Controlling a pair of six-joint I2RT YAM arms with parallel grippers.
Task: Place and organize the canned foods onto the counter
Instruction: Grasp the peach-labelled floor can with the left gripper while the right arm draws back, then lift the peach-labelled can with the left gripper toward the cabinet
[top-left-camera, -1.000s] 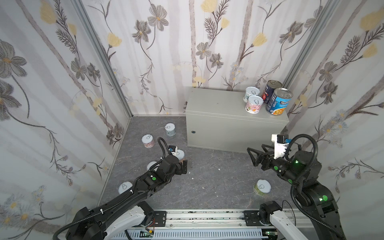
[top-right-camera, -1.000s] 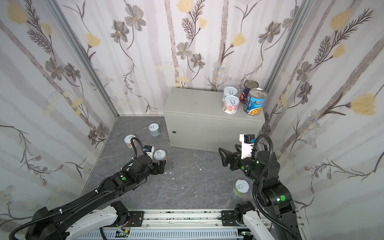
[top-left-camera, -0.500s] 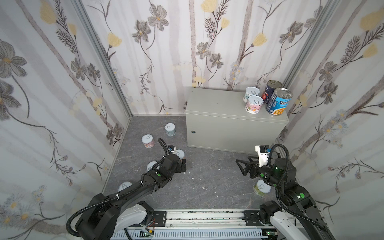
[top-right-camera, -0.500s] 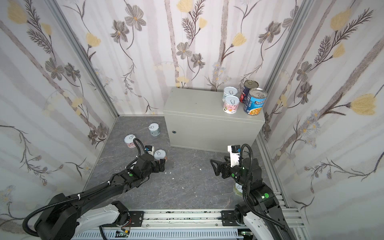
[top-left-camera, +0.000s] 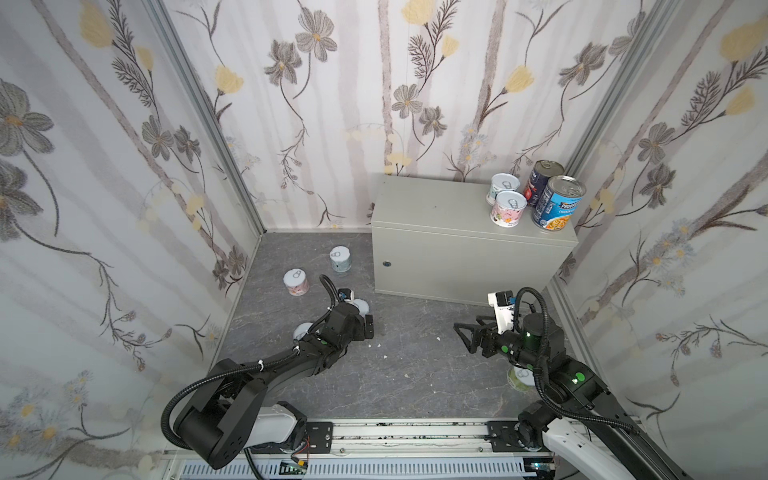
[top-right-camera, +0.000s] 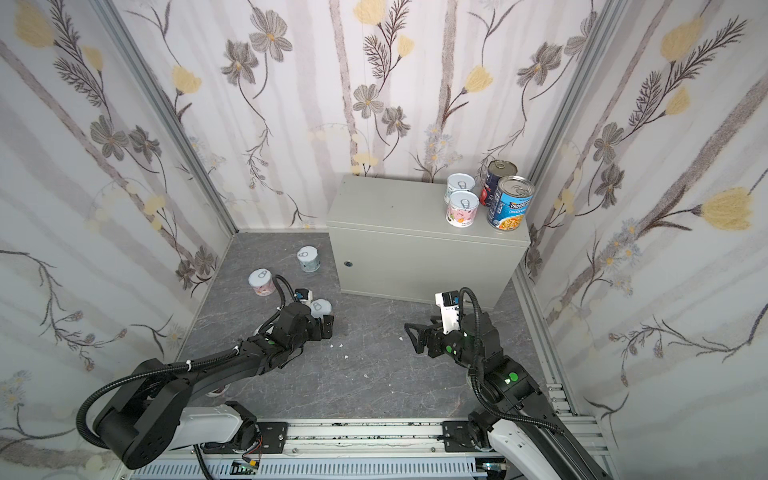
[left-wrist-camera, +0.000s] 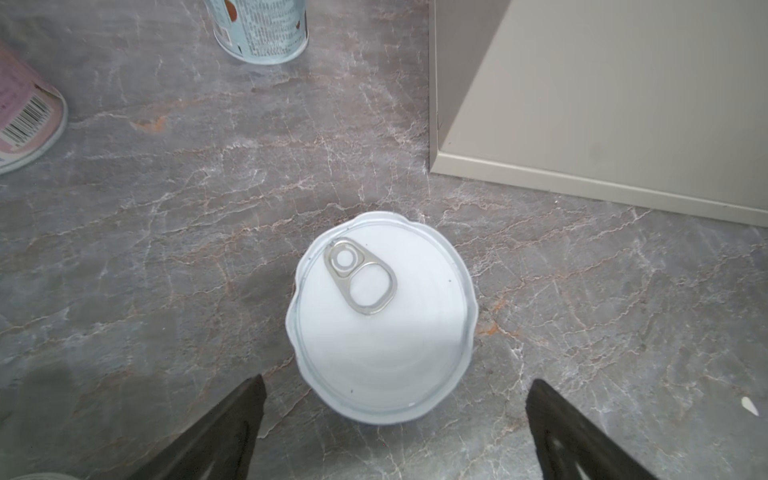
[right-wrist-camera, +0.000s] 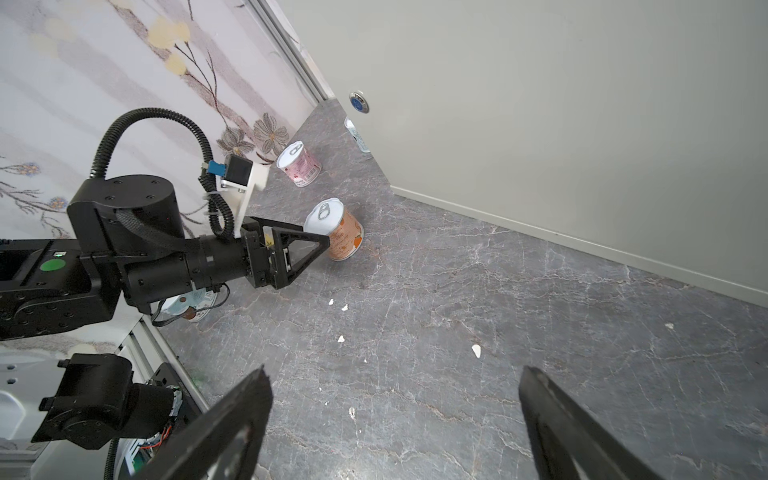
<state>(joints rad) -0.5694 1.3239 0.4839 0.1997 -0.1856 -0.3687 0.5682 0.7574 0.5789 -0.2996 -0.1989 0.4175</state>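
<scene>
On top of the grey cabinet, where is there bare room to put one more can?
The cabinet top is bare from its left edge to the pink can and the pale can behind it. The right end is crowded: those two stand beside the blue soup can and the dark can.

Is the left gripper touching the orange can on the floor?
Apart. The left wrist view shows bare floor between each finger of the open left gripper and the orange can.

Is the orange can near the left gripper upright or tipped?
Upright: the orange can stands on its base, pull-tab lid facing up.
</scene>
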